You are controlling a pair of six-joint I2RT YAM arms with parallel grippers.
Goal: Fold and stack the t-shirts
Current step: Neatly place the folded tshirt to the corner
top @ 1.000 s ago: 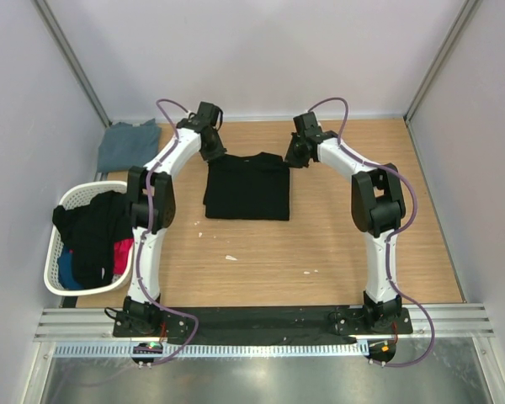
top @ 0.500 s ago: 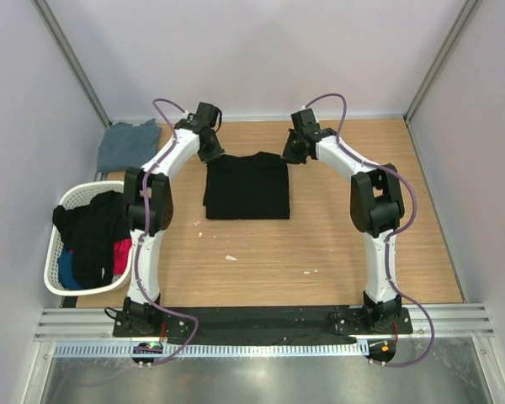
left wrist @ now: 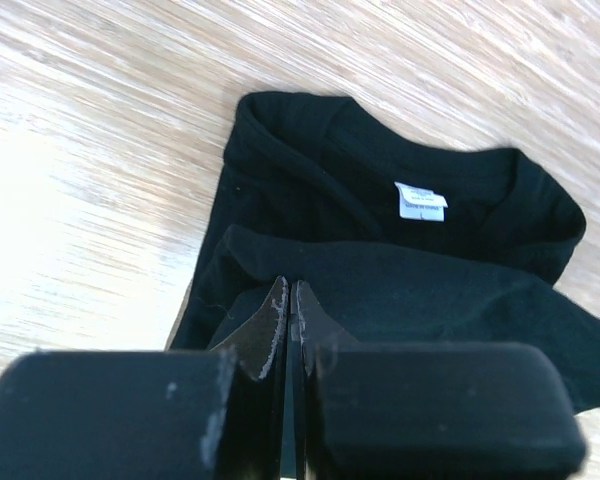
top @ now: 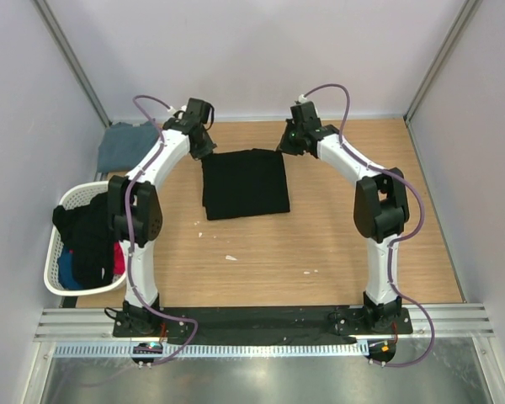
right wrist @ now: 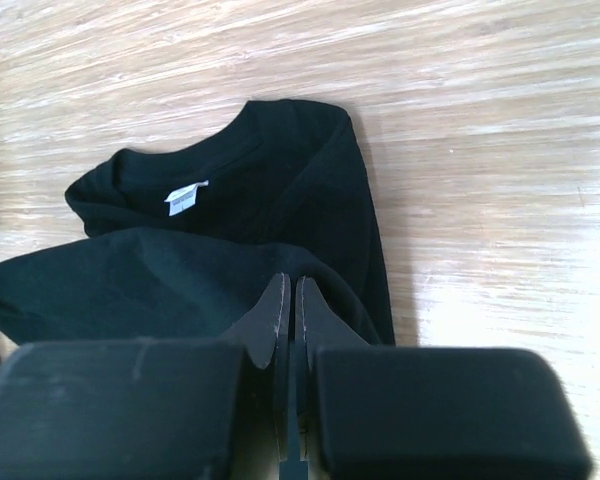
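The black t-shirt [top: 245, 183] lies folded into a rectangle on the wooden table, far of centre. In the left wrist view its collar and white label [left wrist: 420, 200] face up, and a nearer layer of cloth [left wrist: 430, 290] rises toward my fingers. My left gripper [top: 204, 148] [left wrist: 291, 288] is shut at the shirt's far left corner, with black cloth at the tips. My right gripper [top: 284, 146] [right wrist: 291, 282] is shut at the far right corner in the same way on the shirt [right wrist: 210, 270]. The slate grey-blue t-shirt [top: 126, 143] lies folded at the far left.
A white laundry basket [top: 52, 268] holding black, red and blue clothes stands at the left edge of the table. White walls close in the far side and both sides. Small white scraps [top: 231, 257] lie on the wood.
Both grippers have moved toward the far wall and a little to the left. The shirt's far edge has shifted that way with them and now lies slightly skewed.
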